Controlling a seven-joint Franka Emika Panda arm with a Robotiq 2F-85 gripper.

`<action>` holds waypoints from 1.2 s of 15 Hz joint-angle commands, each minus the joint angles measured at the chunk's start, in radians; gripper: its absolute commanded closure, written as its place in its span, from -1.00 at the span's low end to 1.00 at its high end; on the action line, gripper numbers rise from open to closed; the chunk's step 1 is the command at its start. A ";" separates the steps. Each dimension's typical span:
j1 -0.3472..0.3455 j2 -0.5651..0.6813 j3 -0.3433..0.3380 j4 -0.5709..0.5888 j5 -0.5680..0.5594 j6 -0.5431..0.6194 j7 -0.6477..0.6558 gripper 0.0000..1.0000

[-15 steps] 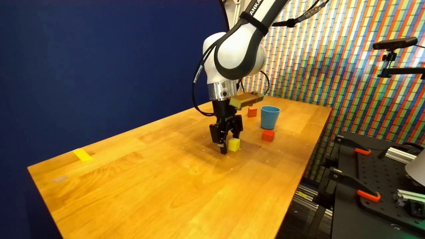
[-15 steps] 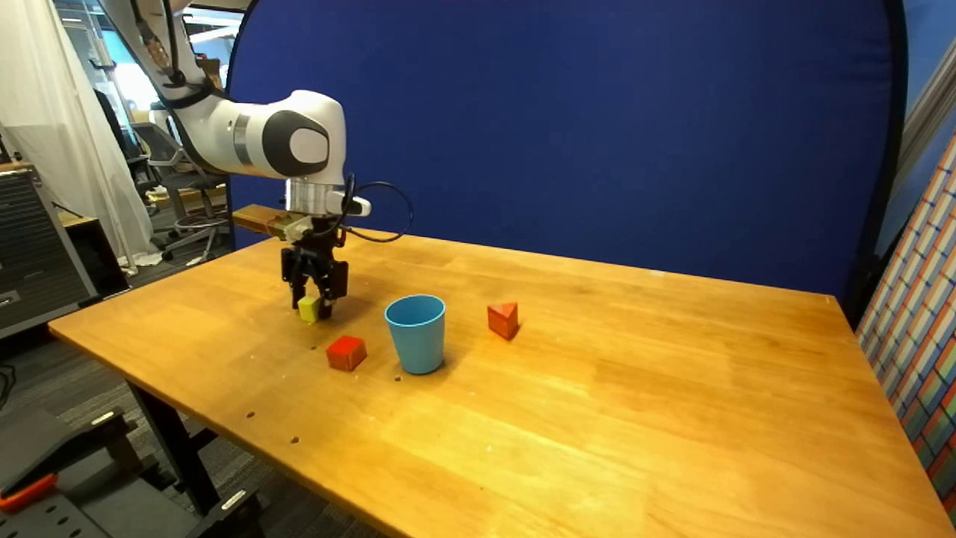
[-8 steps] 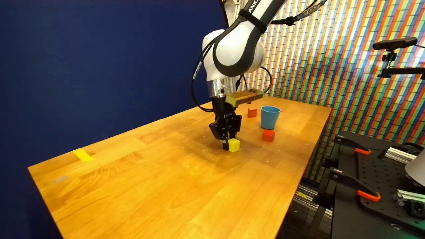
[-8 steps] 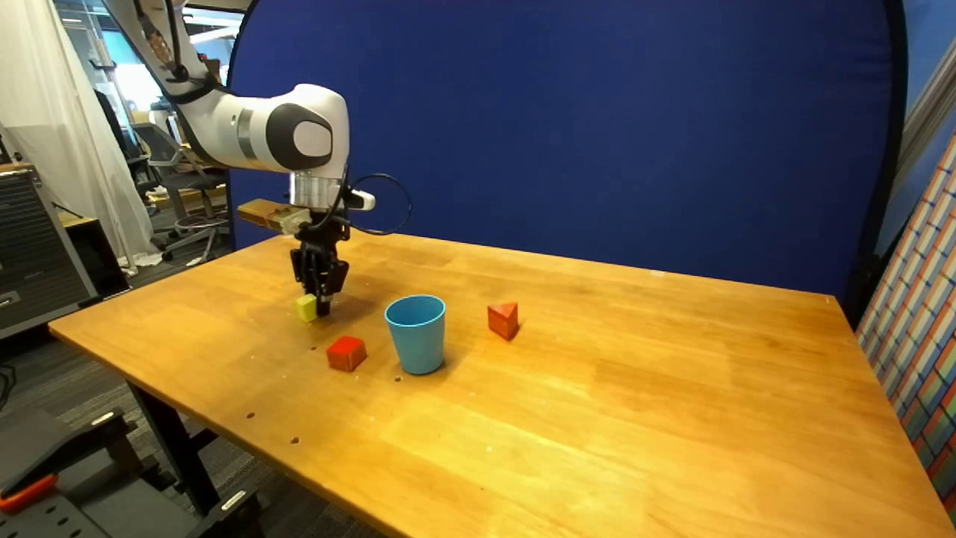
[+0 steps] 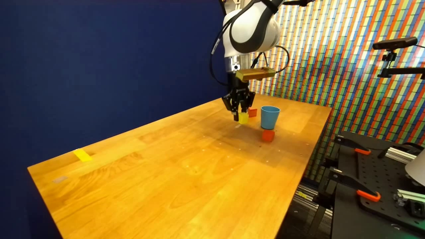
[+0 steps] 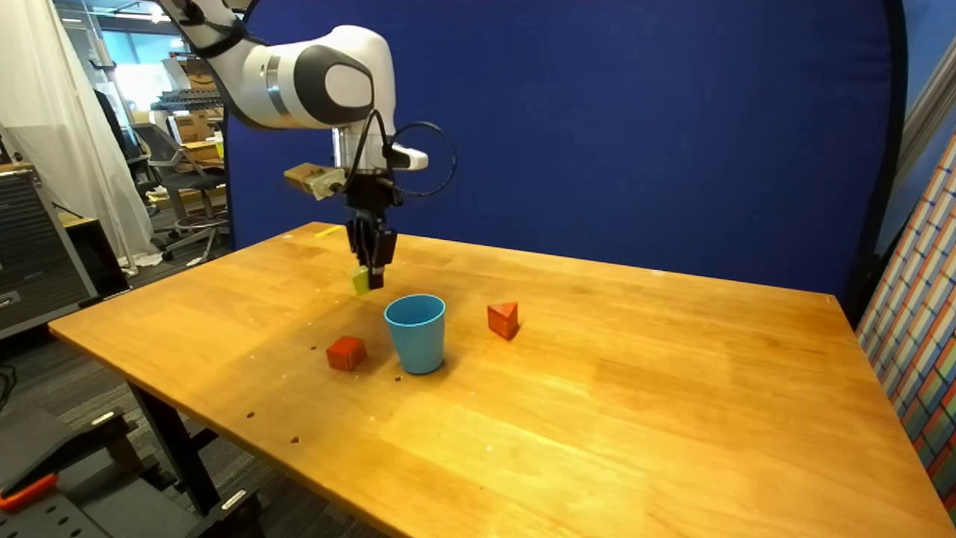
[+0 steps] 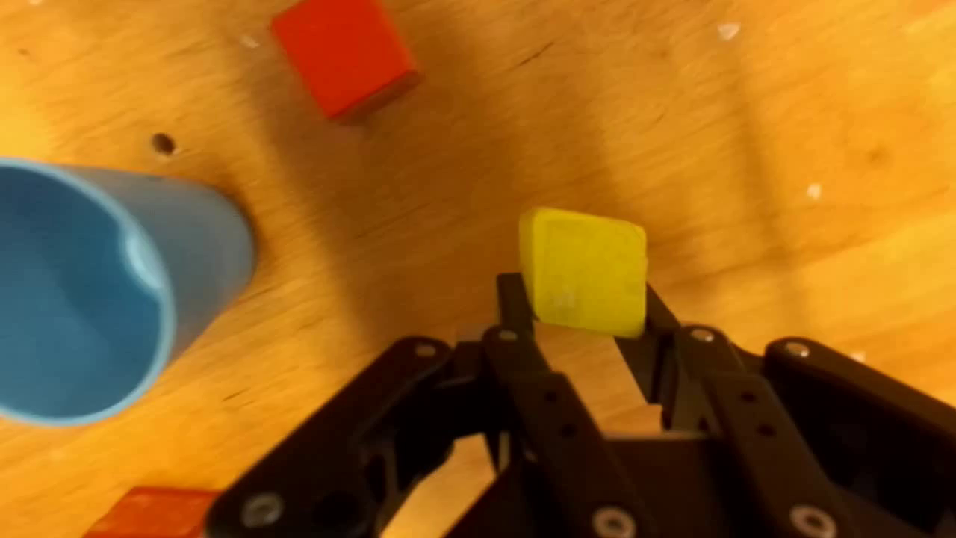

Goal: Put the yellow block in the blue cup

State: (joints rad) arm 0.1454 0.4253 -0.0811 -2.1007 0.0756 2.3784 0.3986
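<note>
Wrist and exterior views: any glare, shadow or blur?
Wrist view: slightly soft, with a dark shadow on the table beside the blue cup; in an exterior view, whitish glare on the patterned wall; in an exterior view, the yellow block looks smeared.

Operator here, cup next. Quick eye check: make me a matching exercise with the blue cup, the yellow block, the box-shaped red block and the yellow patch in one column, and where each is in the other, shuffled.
Things
1. blue cup
2. yellow block
3. box-shaped red block
4. yellow patch

Places
A. held by the gripper, clear of the table
B. flat, near a corner of the table
C. upright, at the left edge of the wrist view
D. at the top edge of the wrist view

Pairs: 1-C; 2-A; 3-D; 4-B
</note>
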 commanded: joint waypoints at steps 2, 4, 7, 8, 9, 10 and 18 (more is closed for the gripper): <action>-0.046 -0.209 -0.074 -0.118 -0.061 0.001 0.121 0.78; -0.075 -0.257 -0.088 -0.149 -0.069 0.000 0.163 0.78; -0.121 -0.295 -0.095 -0.203 -0.056 0.012 0.203 0.78; -0.137 -0.301 -0.090 -0.219 -0.039 0.019 0.199 0.78; -0.148 -0.298 -0.089 -0.228 -0.039 0.020 0.210 0.78; -0.159 -0.296 -0.088 -0.235 -0.036 0.020 0.215 0.78; -0.202 -0.284 -0.084 -0.248 -0.003 0.041 0.187 -0.65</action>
State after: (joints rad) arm -0.0445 0.1661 -0.1751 -2.3350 0.0571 2.3932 0.5939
